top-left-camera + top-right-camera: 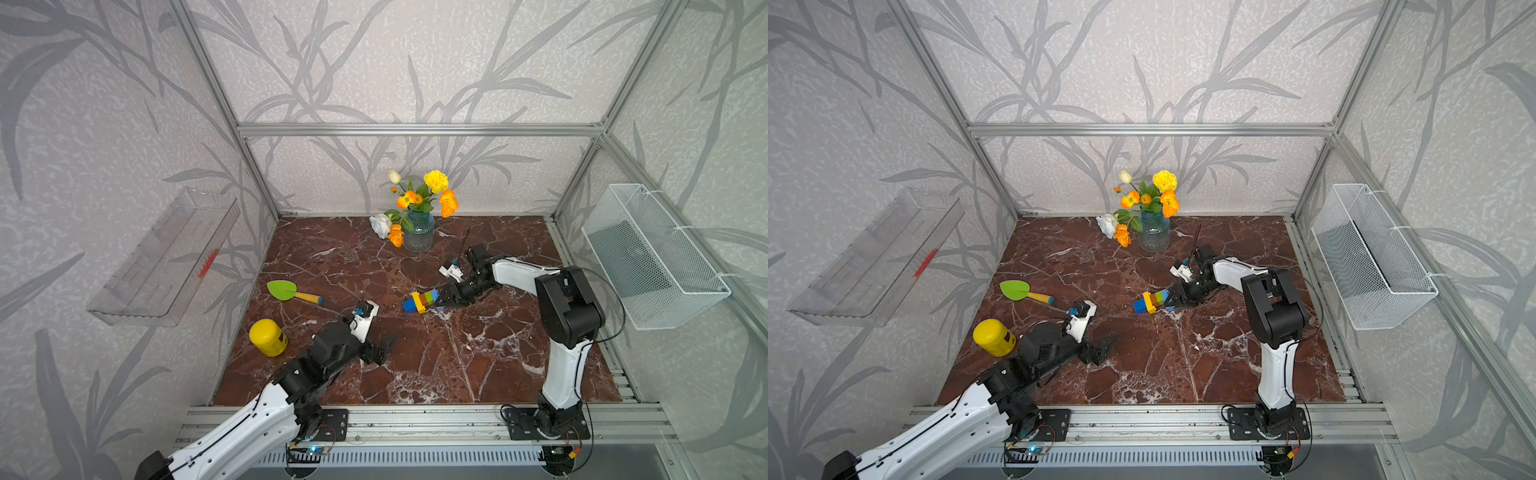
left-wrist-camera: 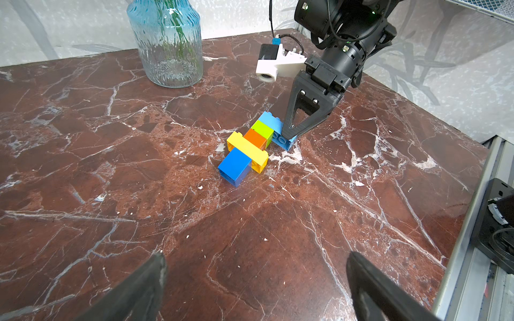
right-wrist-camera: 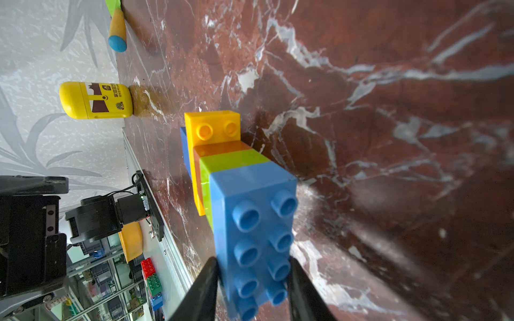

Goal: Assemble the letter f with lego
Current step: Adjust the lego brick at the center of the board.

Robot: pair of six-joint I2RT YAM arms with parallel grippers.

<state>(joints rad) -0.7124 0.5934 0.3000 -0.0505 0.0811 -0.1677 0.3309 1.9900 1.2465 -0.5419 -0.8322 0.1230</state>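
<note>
Mid-frame: letter f [image 2: 247, 150], flat; my right gripper [image 3: 253, 261] brackets its blue bar [image 3: 250, 222], likely steadying it; whether clamped, cannot tell.

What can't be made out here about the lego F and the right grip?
- Right gripper on the light blue brick: pad contact hidden by the brick in the right wrist view, blurred; clamped or loose, cannot tell.
- Dark blue brick: mostly hidden behind the yellow brick in that view.
- Red item in the clear wall tray: too small in both top views.
</note>
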